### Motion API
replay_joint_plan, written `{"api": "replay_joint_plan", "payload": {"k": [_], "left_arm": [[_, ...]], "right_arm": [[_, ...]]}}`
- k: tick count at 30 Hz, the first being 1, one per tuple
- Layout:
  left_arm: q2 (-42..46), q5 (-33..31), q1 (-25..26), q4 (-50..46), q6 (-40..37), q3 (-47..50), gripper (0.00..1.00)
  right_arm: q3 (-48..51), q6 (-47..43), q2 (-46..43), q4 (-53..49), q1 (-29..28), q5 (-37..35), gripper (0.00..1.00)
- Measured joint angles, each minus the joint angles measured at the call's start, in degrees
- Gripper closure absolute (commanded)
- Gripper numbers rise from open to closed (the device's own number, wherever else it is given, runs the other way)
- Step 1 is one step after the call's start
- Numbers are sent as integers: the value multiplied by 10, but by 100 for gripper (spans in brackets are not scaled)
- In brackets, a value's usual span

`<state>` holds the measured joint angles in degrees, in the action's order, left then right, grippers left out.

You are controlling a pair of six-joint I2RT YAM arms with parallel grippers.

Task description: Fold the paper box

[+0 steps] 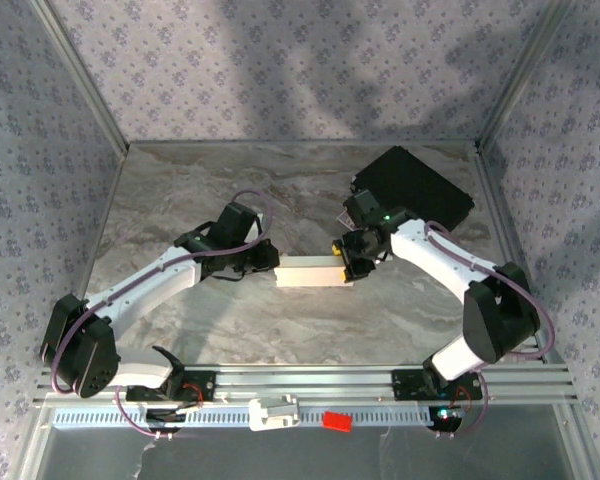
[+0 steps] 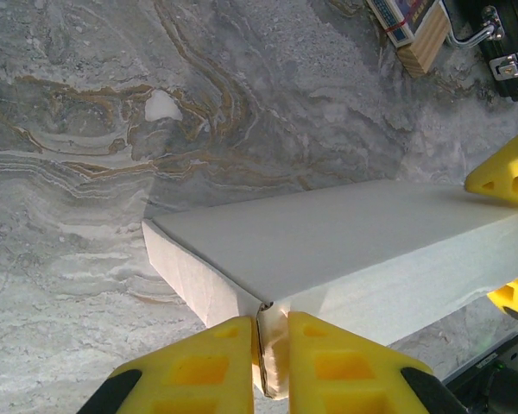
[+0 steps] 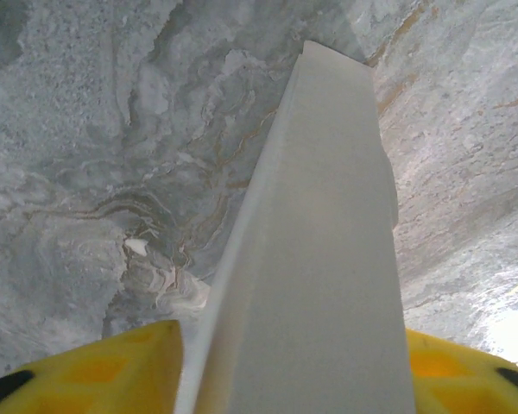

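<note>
L pincer (image 2: 272, 345) nips thin flap of white paper box (image 2: 328, 250) | R pincer (image 3: 293, 354) closing around its flat end

The left arm (image 1: 150, 280) and the right arm (image 1: 440, 255) are built alike: white tubular links joined by rounded black joint housings, rising from black bases. A thin purple cable (image 1: 255, 194) runs along each arm and loops free near the wrist. A green indicator light (image 1: 387, 215) glows on the right wrist housing. The left gripper (image 2: 272, 349) and the right gripper (image 3: 293, 379) carry yellow moulded fingers (image 2: 211, 366) with recessed rectangular pockets and black insets at the outer edges.
</note>
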<state>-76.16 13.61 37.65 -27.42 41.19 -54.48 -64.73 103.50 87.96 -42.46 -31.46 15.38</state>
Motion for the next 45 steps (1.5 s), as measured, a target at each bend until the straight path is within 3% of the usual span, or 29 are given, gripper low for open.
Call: {"api": "replay_joint_plan", "payload": {"k": [5,14,21,26,29,33,37,41,43,45], "left_arm": [[12,-1,6,-23,3,0,71],[127,-12,-14,-102,54,10,65],[253,-28,-57,-103,76,13,66],[312,-37,-57,-63,74,38,67],[326,-47,-57,-55,71,51,67],[327,-58,-58,-54,67,56,68],[327,-65,-58,-51,66,56,69],[326,-70,-58,-40,66,57,69],[326,-71,-58,-38,62,57,69],[323,-73,-58,-37,58,57,69]], "right_arm": [[-1,-17,16,24,3,-3,67],[11,-131,22,116,-7,-13,76],[121,-235,13,383,-11,5,74],[145,-273,89,564,-6,60,73],[128,-291,135,619,-6,91,63],[118,-314,163,619,-5,95,35],[127,-325,165,580,3,88,28],[115,-337,155,497,12,74,18],[95,-353,134,406,13,49,15],[52,-374,113,281,16,23,3]]}}
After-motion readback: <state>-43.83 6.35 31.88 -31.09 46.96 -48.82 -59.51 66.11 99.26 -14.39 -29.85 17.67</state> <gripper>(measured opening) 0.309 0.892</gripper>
